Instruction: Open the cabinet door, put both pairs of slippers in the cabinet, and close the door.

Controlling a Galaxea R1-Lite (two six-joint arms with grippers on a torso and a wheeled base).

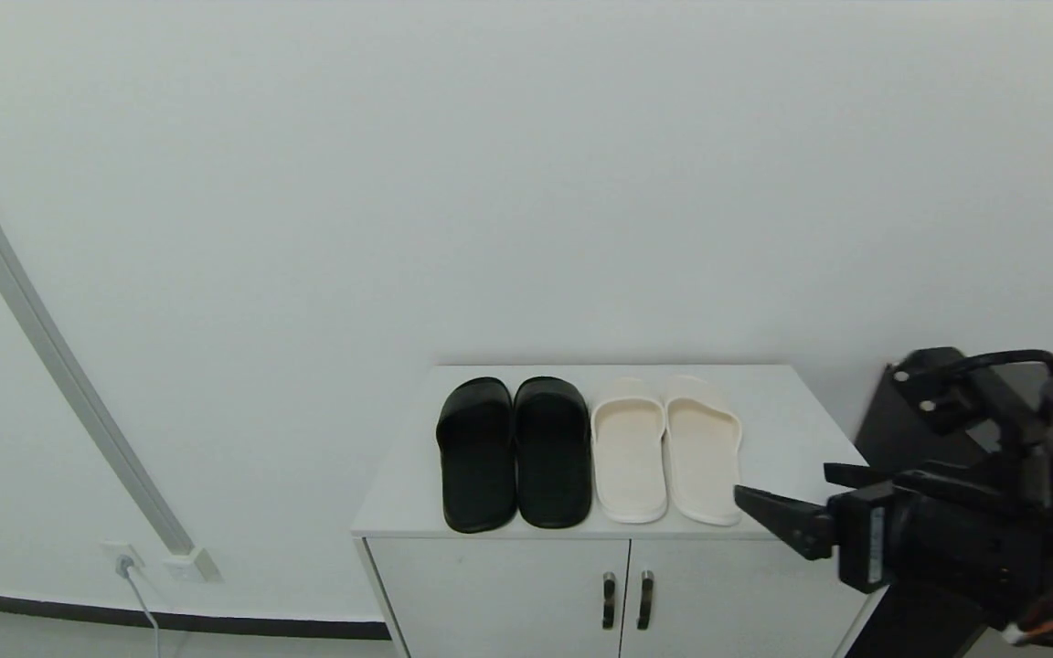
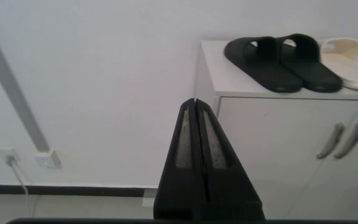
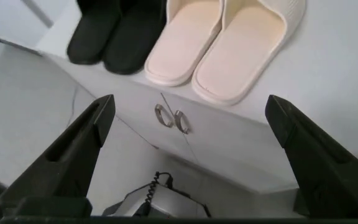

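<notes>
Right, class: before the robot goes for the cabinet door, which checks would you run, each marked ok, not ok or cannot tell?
1. Both doors of the white cabinet shut, as the start requires: ok.
2. Two dark bar handles free to grasp: ok.
3. Right gripper open wide enough for a handle: ok.
4. Left gripper ready to grasp: not ok, it is shut.
5. Black slide slippers and cream slide slippers paired side by side on the cabinet top: ok.
6. Room inside the cabinet: cannot tell.
</notes>
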